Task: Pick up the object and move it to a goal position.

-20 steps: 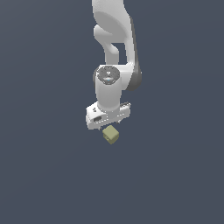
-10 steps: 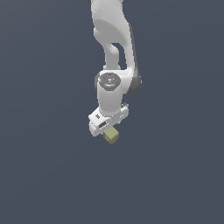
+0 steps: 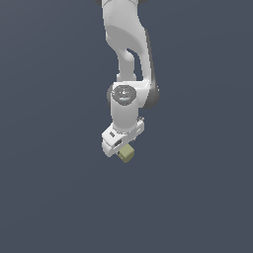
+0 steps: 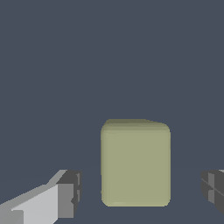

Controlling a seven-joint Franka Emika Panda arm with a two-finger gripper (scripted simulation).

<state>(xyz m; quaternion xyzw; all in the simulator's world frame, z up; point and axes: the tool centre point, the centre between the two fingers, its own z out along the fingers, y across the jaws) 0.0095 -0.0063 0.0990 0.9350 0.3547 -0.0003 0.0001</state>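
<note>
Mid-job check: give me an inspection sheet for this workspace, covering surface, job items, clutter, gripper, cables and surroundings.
Surface: plain dark grey-blue ground, no marks seen.
Job's things: one small khaki cube, between the fingers in the wrist view, a gap showing on each side; in the exterior view it sits just under the gripper.
Goal position: no marker seen.
Clutter: nothing seen.
Gripper: white gripper open, dark finger pads clear of the cube, pointing down over it.
Cables: nothing seen.
Surroundings: only the white arm; nothing else seen.
</note>
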